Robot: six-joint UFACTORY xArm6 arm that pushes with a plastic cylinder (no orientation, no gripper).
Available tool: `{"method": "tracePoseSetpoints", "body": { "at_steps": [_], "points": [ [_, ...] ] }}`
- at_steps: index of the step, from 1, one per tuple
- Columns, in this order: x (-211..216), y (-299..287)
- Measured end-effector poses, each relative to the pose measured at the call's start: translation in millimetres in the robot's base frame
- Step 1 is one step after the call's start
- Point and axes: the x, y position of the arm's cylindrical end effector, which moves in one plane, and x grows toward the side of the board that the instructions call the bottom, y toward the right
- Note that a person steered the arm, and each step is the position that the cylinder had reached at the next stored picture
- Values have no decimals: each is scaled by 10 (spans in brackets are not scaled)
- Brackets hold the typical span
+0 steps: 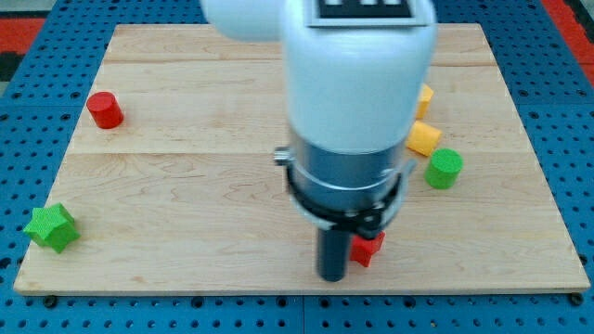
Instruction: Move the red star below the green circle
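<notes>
Near the view's bottom, my clawless tip (332, 276) touches the red star (368, 248), below-left of the green circle (445, 168).

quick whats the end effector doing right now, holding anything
My tip: a bare rod, nothing to open or close, holding nothing; it sits against the red star's left side, near the board's bottom edge.

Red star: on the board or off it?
On. The red star lies on the wooden board near its bottom edge, partly hidden beside my tip.
</notes>
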Motion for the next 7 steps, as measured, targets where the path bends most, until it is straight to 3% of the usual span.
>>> {"method": "tracePoseSetpoints", "body": {
  "at_steps": [2, 3, 7],
  "points": [
    [-254, 483],
    [-86, -174],
    [-651, 138]
  ]
}}
